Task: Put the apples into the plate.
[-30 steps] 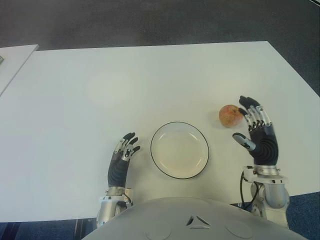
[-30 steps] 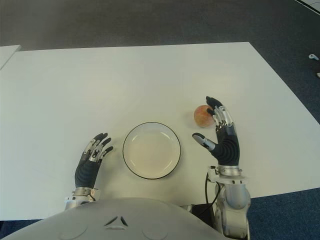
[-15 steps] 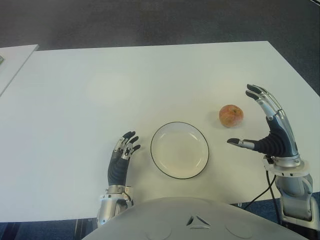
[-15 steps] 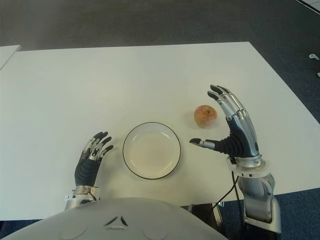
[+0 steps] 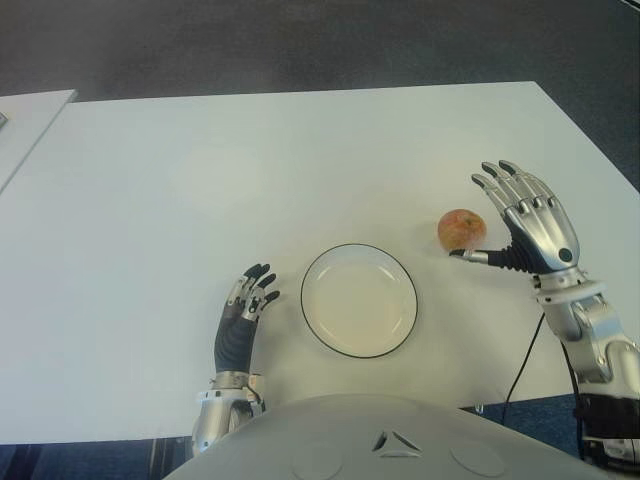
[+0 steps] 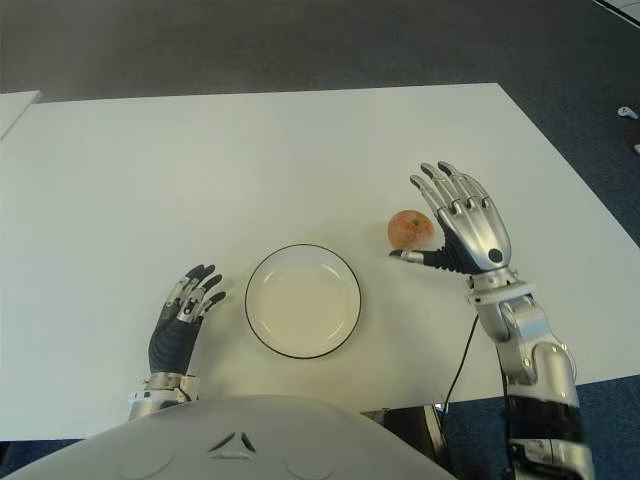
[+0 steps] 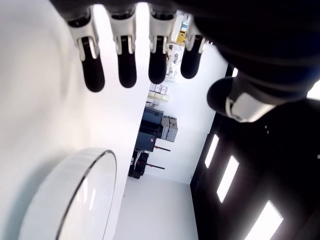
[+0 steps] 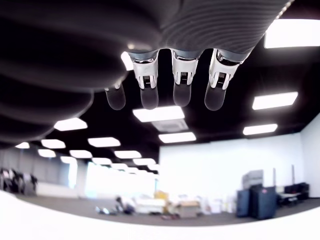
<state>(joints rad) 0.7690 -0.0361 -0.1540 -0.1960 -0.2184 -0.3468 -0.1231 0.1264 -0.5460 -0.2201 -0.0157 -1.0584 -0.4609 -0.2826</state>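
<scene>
White counter [image 5: 300, 150]. Left hand [image 5: 243, 320] just left of plate [image 5: 359, 300], fingers loosely extended, holding nothing. Plate near front edge, nothing in it. Red-yellow apple [image 5: 461, 230] on counter right of plate, apart from it. Right hand [image 5: 525, 225] immediately right of apple, fingers spread wide, thumb tip at apple's near side; no grasp.

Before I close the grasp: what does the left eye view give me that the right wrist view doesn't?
Only the left eye view shows the apple on the white table, the empty plate to its left, and the left hand left of the plate, with the right hand open beside the apple, thumb near it. Only the right wrist view shows the room's ceiling lights beyond the fingers. Both show the right hand's fingers spread, holding nothing.
</scene>
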